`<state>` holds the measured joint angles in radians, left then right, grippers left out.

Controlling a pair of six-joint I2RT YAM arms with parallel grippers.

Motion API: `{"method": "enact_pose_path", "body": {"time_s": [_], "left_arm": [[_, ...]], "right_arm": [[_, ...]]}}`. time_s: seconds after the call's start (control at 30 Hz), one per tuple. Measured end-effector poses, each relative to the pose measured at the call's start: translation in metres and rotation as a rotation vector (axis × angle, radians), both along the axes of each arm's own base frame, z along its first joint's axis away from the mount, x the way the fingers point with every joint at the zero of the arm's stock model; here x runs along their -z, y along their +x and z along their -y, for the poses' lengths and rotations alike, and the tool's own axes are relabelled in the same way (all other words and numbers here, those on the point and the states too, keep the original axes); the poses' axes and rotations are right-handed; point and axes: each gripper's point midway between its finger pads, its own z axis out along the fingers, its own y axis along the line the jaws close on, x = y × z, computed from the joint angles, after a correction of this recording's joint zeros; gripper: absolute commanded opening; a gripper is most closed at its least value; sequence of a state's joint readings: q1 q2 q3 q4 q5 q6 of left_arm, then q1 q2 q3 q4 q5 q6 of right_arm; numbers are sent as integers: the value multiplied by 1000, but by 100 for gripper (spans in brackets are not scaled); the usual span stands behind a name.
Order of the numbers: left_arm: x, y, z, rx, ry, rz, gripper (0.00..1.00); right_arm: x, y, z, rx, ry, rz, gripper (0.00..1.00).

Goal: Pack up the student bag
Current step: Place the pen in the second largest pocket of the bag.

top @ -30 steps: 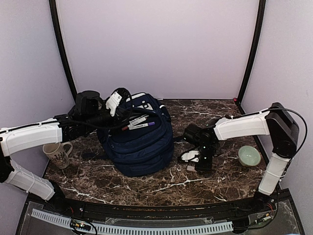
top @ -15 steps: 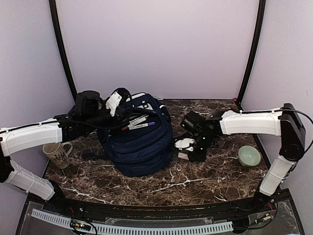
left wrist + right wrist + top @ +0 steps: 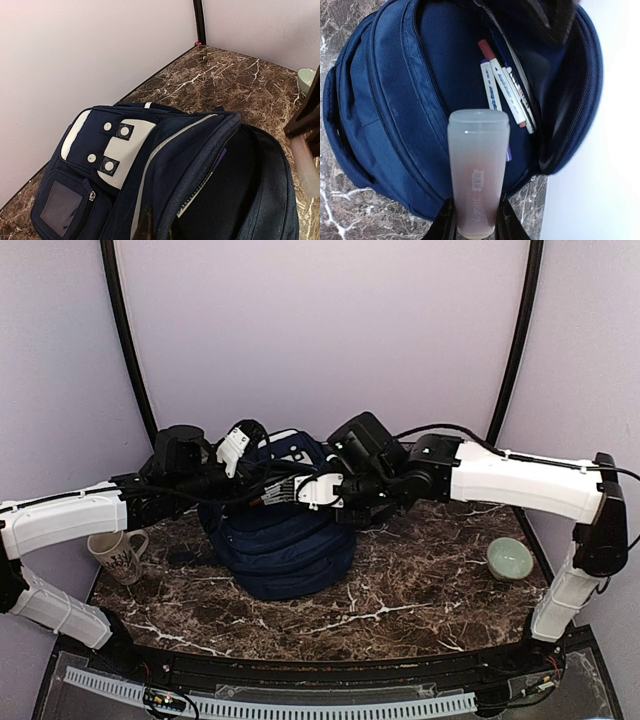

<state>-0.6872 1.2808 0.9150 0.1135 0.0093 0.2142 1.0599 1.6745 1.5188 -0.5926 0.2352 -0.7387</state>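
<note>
Bag (image 3: 290,540) sits on the desk (image 3: 420,590) left of centre, toward the back edge, with its main compartment open and markers (image 3: 506,95) inside. My left pincer (image 3: 155,231) is closed tight on the rim of that opening. My right pincer (image 3: 475,222) hovers over the open mouth, jaws narrowed onto a frosted tube (image 3: 477,165) that points at the compartment.
</note>
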Motion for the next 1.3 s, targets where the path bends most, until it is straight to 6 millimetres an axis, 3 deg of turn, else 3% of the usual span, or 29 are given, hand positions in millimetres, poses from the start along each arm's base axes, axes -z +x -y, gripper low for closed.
{"method": "enact_pose_path", "body": {"time_s": [0.17,0.2,0.3,0.33,0.47,0.63,0.83,1.0,1.1,1.23,1.3], "left_arm": [[0,0,0,-2,3,3,0],[0,0,0,-2,3,3,0],[0,1,-1,-6,5,5,0],[0,1,-1,-7,5,5,0],[0,1,-1,-8,7,8,0],[-1,1,-1,-9,6,9,0],[0,2,-2,-10,10,10,0],[3,2,0,-7,13,5,0],[10,4,4,6,17,-7,1],[23,1,18,67,15,-40,1],[27,-3,26,105,6,-54,1]], "right_arm": [[16,4,-30,-55,-70,99,9],[19,6,-34,-61,-80,118,13],[19,23,-44,-42,-92,228,40],[15,31,-47,-20,-82,273,43],[6,53,-51,63,-46,415,45],[5,48,-45,84,-31,365,46],[-3,20,-16,79,1,233,46],[-2,-8,24,82,69,95,46],[24,-11,55,125,82,4,46],[74,3,105,264,89,-163,46],[86,11,126,331,115,-215,46]]}}
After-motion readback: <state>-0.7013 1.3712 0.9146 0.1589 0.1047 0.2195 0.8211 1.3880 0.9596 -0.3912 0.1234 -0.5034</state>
